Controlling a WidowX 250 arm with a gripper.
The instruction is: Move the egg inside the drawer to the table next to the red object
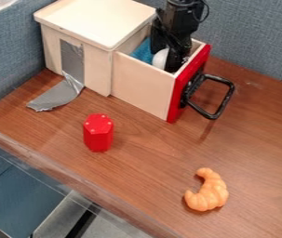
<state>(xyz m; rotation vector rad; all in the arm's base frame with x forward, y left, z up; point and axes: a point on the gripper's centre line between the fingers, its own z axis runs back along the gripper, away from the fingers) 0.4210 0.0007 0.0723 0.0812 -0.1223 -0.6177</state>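
1 brown tbl (149, 153). At 11 o'clock, 1 lt wood cabinet (93, 21); at 12, its 1 drawer (142, 86), pulled out, red front, blue lining inside. Blk gripper (170, 51) approx 12–1 o'clock, down in drawer beside egg; can't tell how far open or if it's got hold of egg. 1 gray tape strip (73, 69), 10 o'clock, from cabinet side to tbl. 1 blk handle (227, 96), 2 o'clock, on drawer front. 1 orange croissant (207, 191), 5 o'clock. 1 red hex. block (98, 133), 8 o'clock, upright. 1 wht egg (160, 59), 12 o'clock, in drawer.
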